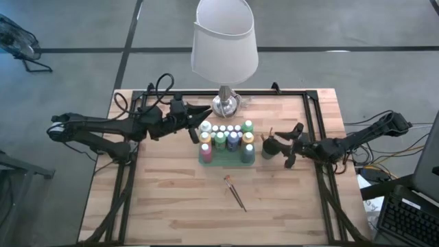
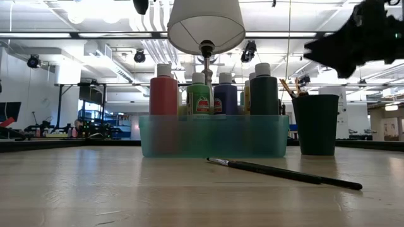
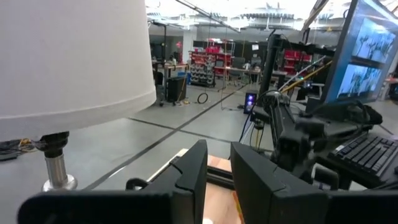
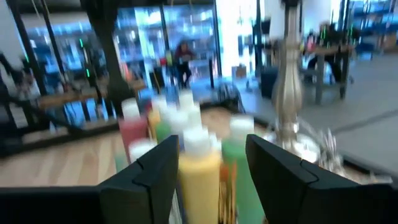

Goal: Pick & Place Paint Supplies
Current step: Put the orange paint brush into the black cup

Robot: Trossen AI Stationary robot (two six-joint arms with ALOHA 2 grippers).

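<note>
Paint bottles (image 1: 226, 140) are standing packed in the green tray (image 1: 221, 160) mid-desk (image 1: 171, 206), in front of the lamp (image 1: 225, 103); brushes are poking from a dark cup (image 1: 269, 147) beside it, two paintbrushes (image 1: 235, 193) lying loose toward the near edge. Right gripper (image 1: 291, 145) is hovering by the cup, fingers apart; left gripper (image 1: 206, 118) is hanging over the tray's far-left corner, narrowly parted, empty.

Teal tray (image 2: 214, 142); red bottle (image 2: 163, 94); black cup (image 2: 315, 124)
</note>
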